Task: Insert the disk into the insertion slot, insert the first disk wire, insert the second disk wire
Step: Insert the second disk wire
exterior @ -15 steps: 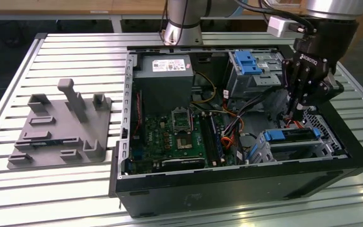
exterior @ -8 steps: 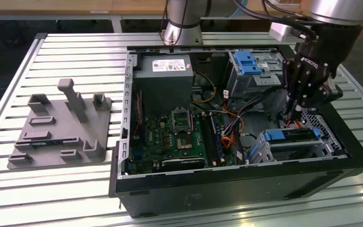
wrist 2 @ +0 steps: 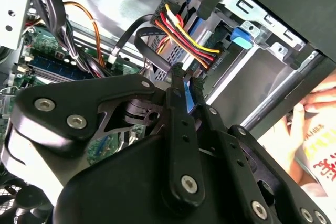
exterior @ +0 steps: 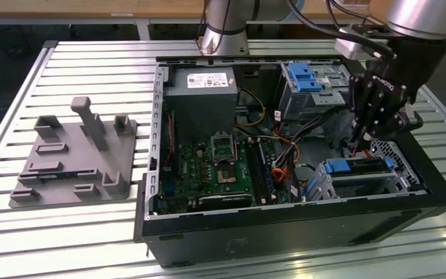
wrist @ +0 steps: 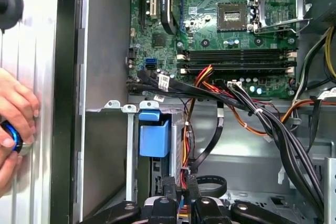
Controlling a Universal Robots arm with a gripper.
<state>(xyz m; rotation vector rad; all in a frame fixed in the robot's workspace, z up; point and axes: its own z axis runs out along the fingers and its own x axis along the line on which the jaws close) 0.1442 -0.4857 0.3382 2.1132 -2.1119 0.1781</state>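
Disk [exterior: 360,167] in blue carrier, seated in the insertion slot [exterior: 397,177] at the case corner on the exterior view's right.
Gripper [wrist 2: 184,77] fingers [wrist 2: 177,85] pinched nearly shut on a blue-ended wire connector [wrist 2: 190,100] just behind the drive. Connector judged light, rigid, fragile at its pins; cable springy, so grip the plug body.

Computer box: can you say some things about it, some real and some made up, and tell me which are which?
1. The disk sits in the insertion slot. True.
2. A person's hand is outside the computer case. True.
3. The gripper hangs outside the computer case. False: it reaches inside the case, close above the disk.
4. The disk's plastic carrier is red. False: it is bright blue.
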